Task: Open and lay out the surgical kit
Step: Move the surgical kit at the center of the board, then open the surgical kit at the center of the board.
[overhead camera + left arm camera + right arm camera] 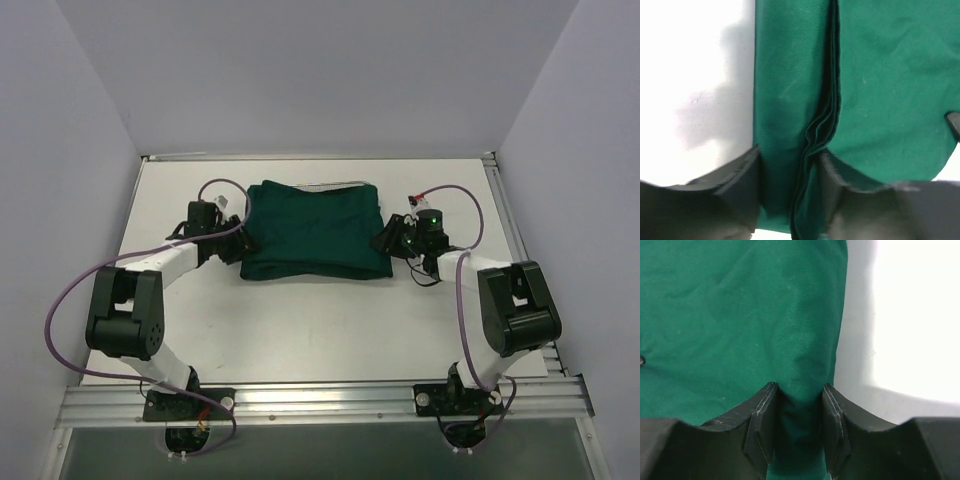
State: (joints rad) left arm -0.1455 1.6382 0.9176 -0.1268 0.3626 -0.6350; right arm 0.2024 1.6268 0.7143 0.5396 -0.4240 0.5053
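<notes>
Nearest your view, the left gripper (790,170) stands partly closed, clamping the layered left edge of the dark green cloth wrap (315,232). The right gripper (799,400) likewise pinches its right edge. The wrap lies folded at mid table (300,330).

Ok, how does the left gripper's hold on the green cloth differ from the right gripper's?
The left gripper clamps the left edge of the cloth, where stacked folded layers show between its jaws. The right gripper clamps the right edge, on one smooth bunched fold. The left jaws stand wider apart than the right ones. Both are shut on the cloth, down at the table.
</notes>
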